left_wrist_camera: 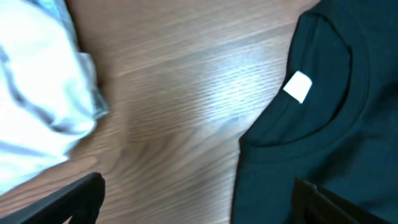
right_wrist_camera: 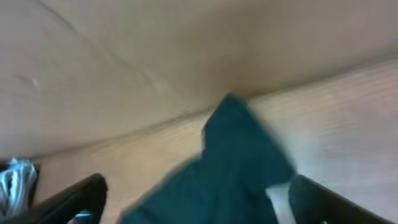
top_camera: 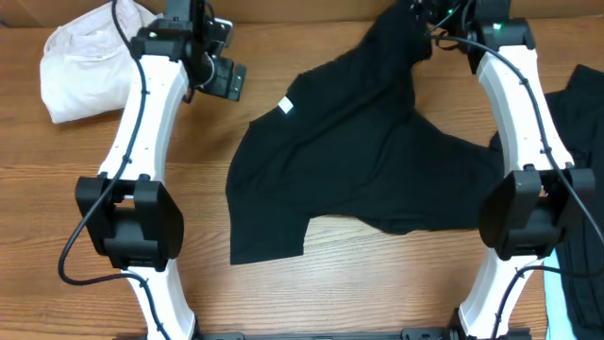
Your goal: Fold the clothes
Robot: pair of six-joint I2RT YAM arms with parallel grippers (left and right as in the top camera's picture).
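A black shirt [top_camera: 363, 165] lies spread and rumpled in the middle of the table, with a small white label [top_camera: 286, 106] at its collar. One sleeve reaches up to the back edge. A cream-white bundle [top_camera: 85, 61] sits at the back left. My left gripper [top_camera: 225, 80] is open and empty over bare wood, between the bundle [left_wrist_camera: 37, 106] and the collar [left_wrist_camera: 298, 134] with its label [left_wrist_camera: 298, 86]. My right gripper [top_camera: 427, 24] is open at the back, and the shirt's sleeve [right_wrist_camera: 230, 168] lies between its fingers [right_wrist_camera: 199, 186].
A second black garment [top_camera: 587, 142] lies at the right edge of the table, partly under the right arm. A brown wall [right_wrist_camera: 155, 56] rises just behind the table's back edge, close to the right gripper.
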